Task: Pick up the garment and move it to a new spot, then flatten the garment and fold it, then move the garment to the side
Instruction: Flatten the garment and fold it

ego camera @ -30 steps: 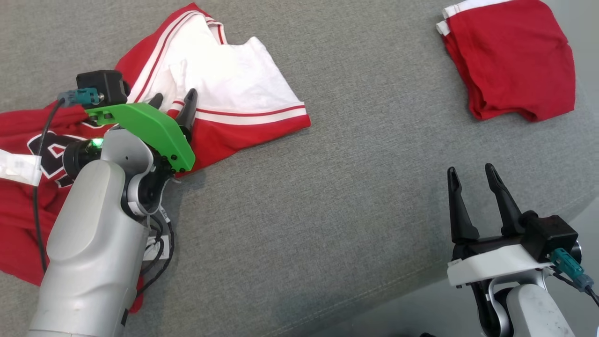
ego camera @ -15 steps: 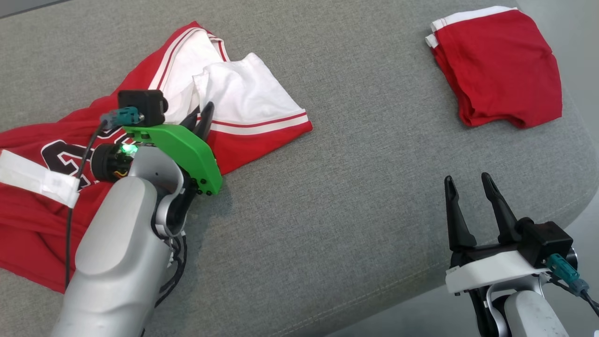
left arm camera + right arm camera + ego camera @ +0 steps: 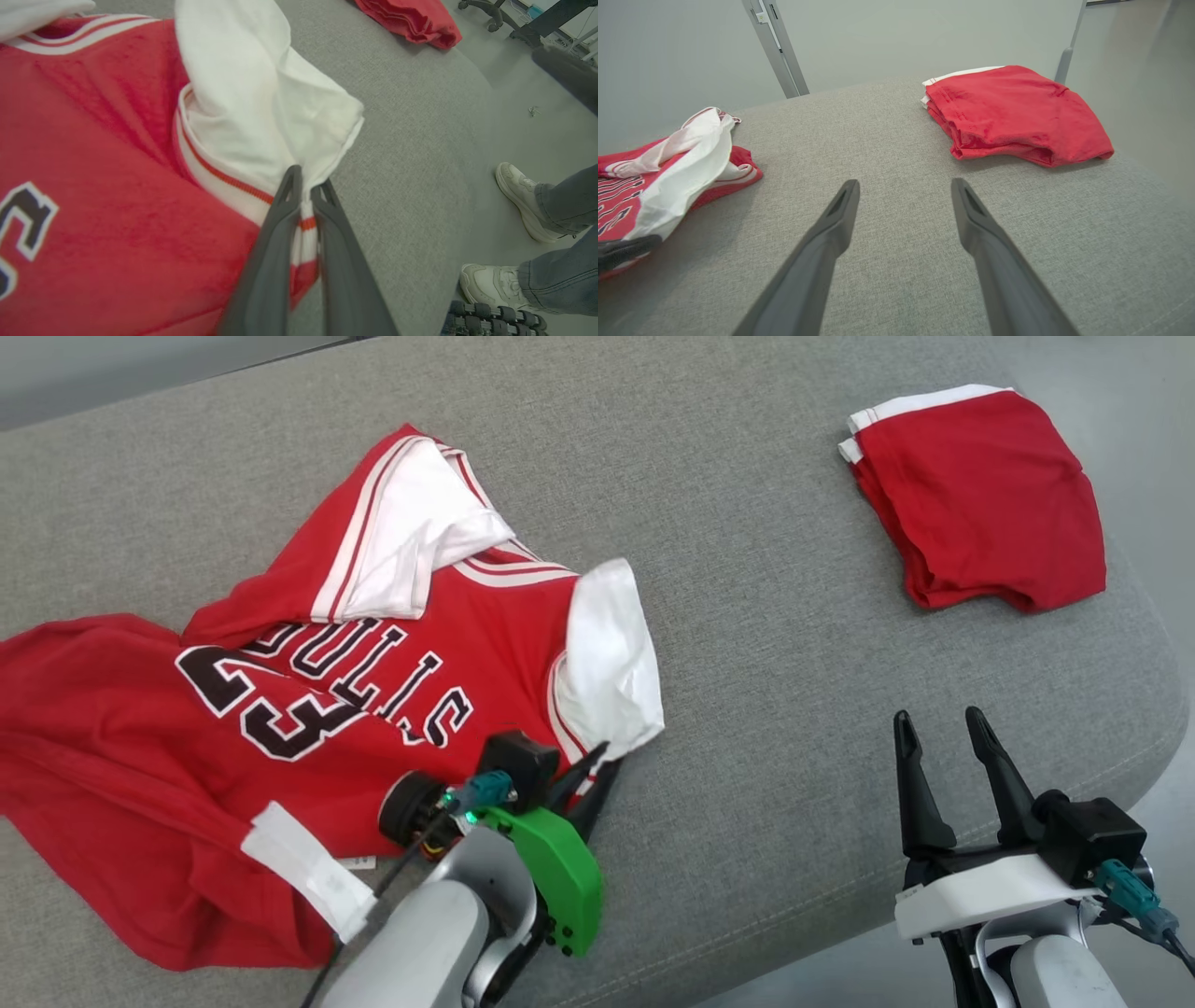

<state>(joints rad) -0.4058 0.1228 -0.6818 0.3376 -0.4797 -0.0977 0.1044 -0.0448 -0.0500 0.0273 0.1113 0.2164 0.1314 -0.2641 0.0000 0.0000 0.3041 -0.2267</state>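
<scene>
Jersey [image 3: 308, 709] lies rumpled on the left half of the grey surface [image 3: 766, 709], left tool [image 3: 609, 756] pinched tight on its striped edge by the white sleeve, probably to tug it flat, while right tool [image 3: 938, 715] hangs wide apart, empty.

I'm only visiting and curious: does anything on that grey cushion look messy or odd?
Yes. The red jersey lies rumpled and skewed, not flat. Its white sleeve is flopped over and pinched at the hem by the left pincer. The folded red garment looks tidy.
</scene>
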